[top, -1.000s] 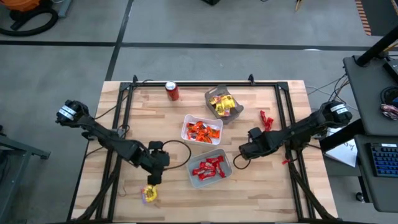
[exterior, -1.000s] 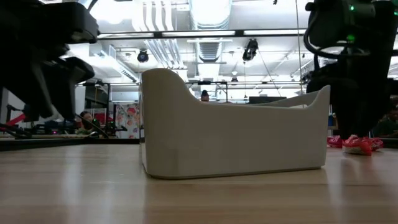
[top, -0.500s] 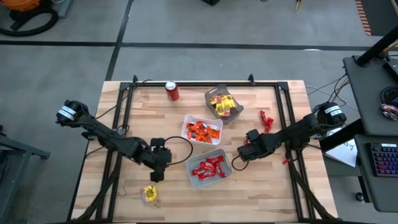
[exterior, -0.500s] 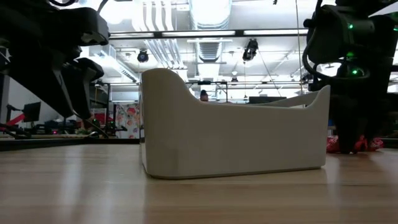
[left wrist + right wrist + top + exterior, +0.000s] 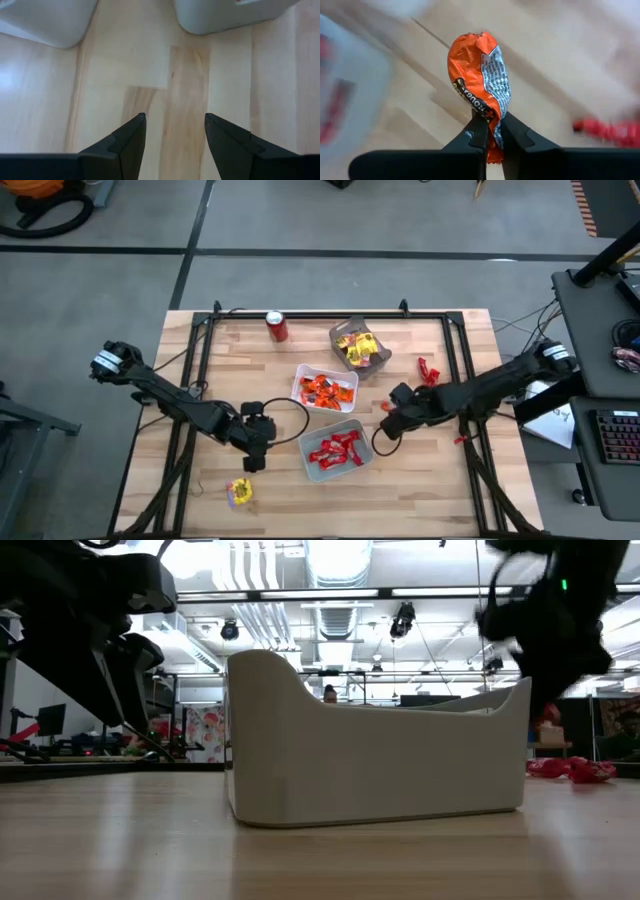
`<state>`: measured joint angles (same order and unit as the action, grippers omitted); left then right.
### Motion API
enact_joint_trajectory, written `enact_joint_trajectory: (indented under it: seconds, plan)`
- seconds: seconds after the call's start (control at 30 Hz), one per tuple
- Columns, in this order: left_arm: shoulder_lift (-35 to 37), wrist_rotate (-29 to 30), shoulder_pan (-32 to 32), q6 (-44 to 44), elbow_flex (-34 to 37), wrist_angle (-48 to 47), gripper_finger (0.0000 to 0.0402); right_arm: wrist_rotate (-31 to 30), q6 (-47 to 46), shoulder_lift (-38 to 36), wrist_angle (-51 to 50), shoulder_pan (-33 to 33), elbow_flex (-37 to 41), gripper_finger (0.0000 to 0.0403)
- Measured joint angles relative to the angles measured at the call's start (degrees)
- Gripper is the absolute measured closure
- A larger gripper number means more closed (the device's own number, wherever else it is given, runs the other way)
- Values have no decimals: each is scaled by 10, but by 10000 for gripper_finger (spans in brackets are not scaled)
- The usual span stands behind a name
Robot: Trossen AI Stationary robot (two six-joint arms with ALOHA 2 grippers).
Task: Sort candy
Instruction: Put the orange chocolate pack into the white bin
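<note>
The candy I hold is an orange wrapped sweet (image 5: 477,70), with my right gripper (image 5: 492,125) shut on it, right of the trays (image 5: 386,410). One white tray (image 5: 324,388) holds orange candy, the near tray (image 5: 338,448) red candy, and the grey tray (image 5: 360,348) yellow candy. A yellow candy (image 5: 239,492) lies on the table near the front. My left gripper (image 5: 175,117) stands open over bare wood, left of the near tray (image 5: 249,464). My right gripper pinches the orange candy's near end (image 5: 490,117) between its two fingertips. The rest of the wrapper sticks out beyond the fingers. The candy looks lifted clear of the table.
A red soda can (image 5: 276,326) stands at the far edge. Loose red candies lie on the right side (image 5: 428,372), (image 5: 460,440). In the low view the near tray's wall (image 5: 370,750) fills the middle, with red candies (image 5: 570,768) beyond it.
My right gripper has shut on the orange candy and risen from the table with it. My left gripper has drifted a little away from the yellow candy, toward the trays, still open.
</note>
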<state>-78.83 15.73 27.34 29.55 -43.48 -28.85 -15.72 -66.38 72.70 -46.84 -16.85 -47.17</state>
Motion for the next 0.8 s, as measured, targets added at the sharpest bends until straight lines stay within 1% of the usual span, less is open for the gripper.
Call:
enact_joint_trajectory:
  seconds: [0.13, 0.23, 0.33, 0.43, 0.57, 0.67, 0.8]
  plan:
    - [0, -11, 0, 13, 0, -2, 216, -56, 76, -41, 24, 0, -26, 384]
    - [0, -12, 0, 15, -1, -4, 216, -88, 158, -47, 68, 5, -40, 385]
    - [0, -15, 0, 23, -17, -31, 216, -92, 245, -40, 117, 15, -53, 385]
    - [0, -28, 2, 35, -51, -98, 216, -93, 316, -25, 163, 29, -63, 385]
    - [0, -28, 12, 42, -96, -172, 216, -94, 394, 1, 203, 55, -77, 385]
    - [0, -28, 22, 42, -118, -192, 216, -93, 443, 29, 218, 78, -91, 385]
    - [0, -29, 37, 52, -128, -193, 216, -85, 501, 75, 226, 107, -121, 385]
